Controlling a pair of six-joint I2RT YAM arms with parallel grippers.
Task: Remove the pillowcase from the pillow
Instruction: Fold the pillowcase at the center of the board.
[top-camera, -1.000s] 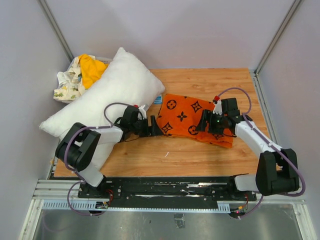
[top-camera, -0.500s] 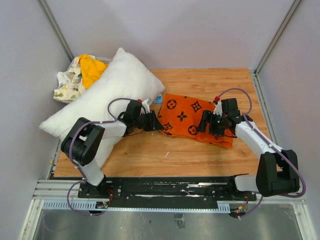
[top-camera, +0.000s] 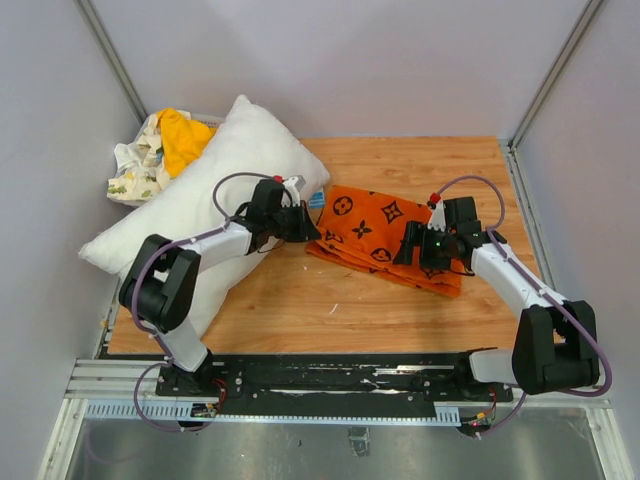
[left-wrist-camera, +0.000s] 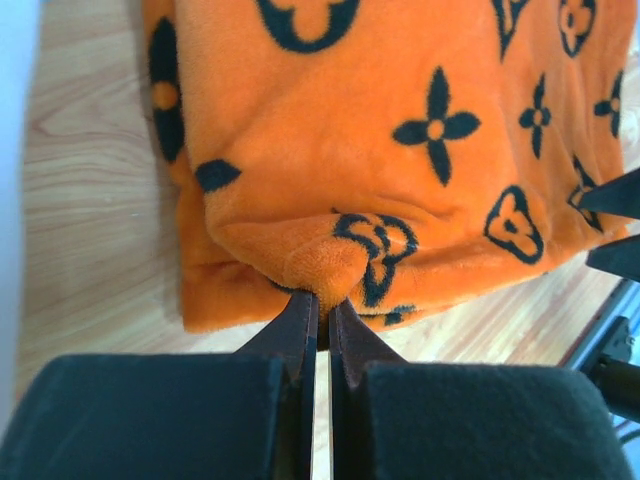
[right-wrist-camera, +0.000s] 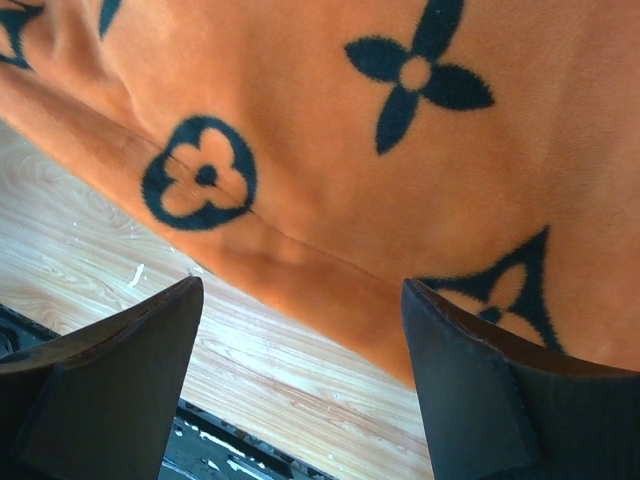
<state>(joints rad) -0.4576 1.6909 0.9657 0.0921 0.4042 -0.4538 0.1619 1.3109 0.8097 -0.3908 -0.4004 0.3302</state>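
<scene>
The orange pillowcase (top-camera: 375, 235) with black motifs lies crumpled on the wooden table, apart from the plump white pillow (top-camera: 215, 190) at the left. My left gripper (top-camera: 311, 227) is at the pillowcase's left edge. In the left wrist view it (left-wrist-camera: 322, 300) is shut on a pinched fold of the pillowcase (left-wrist-camera: 400, 130). My right gripper (top-camera: 411, 246) hovers over the pillowcase's right part. The right wrist view shows it (right-wrist-camera: 300, 290) open, fingers wide on either side of the pillowcase (right-wrist-camera: 330, 130) hem, holding nothing.
A plain yellow-orange cloth (top-camera: 183, 137) and a white printed cloth (top-camera: 135, 165) are heaped behind the pillow at the back left. Bare wooden tabletop (top-camera: 300, 310) runs along the front. Walls and metal posts enclose the table on three sides.
My left gripper moved up and back to the pillowcase's left edge and shut on a fold, bunching that edge. The right gripper stayed open in place.
</scene>
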